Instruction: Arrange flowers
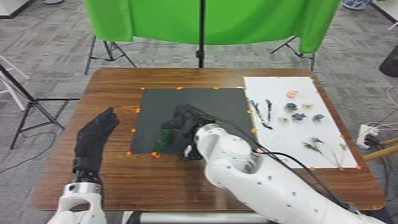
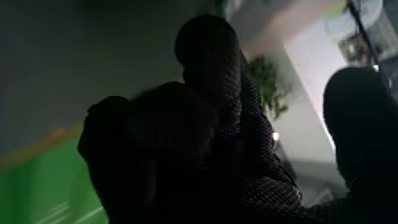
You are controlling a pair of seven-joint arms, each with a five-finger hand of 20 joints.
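Over the black mat [image 1: 156,101], the right hand [image 1: 187,119], whose grip I cannot tell, should move gently beside the green stem [image 1: 163,139] to avoid dragging it askew.

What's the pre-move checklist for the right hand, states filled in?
1. Left hand clear of black mat: ok, left of it.
2. Right hand over black mat: ok.
3. Green sprig at black mat: ok, just left of right hand.
4. Right hand's grip on green sprig: cannot tell.
5. All flowers off white sheet: not ok, pink flower and others lie there.
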